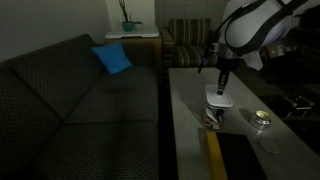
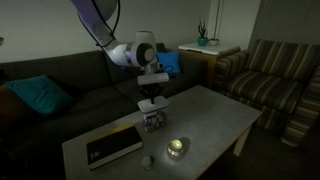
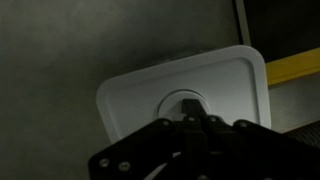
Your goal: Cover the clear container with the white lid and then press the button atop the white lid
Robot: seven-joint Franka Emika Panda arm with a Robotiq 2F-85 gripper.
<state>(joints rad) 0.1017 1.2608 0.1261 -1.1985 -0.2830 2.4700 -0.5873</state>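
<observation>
Setting: a dim living room, with a pale low table (image 1: 188,105) beside a dark sofa (image 1: 70,95).
Arm: a white robot arm (image 2: 105,25) reaches down over the table from above.
Claw: the gripper (image 3: 196,118) points straight down. In the wrist view its two dark fingers (image 3: 183,124) meet at one point with no gap showing between them, so the jaws read as closed together and hold nothing.
Claw contact: the joined tips sit over the round raised button (image 3: 180,101) at the centre of the white lid (image 3: 225,80). They appear to touch it, though the dim light makes actual contact hard to confirm.
White lid: a flat rounded square lying level. In both exterior views it is directly under the gripper (image 1: 221,88) and on top of the clear container (image 1: 215,117).
Clear container: a small see-through tub (image 2: 153,121) standing on the table near the middle, with dark and reddish contents showing through its walls.
Nearby on table: a small round yellowish shiny object (image 2: 177,148) lies apart from the tub. A dark book with a yellow edge (image 1: 212,155) lies near the table's end.
Sofa: a blue cushion (image 1: 112,58) rests on it.
</observation>
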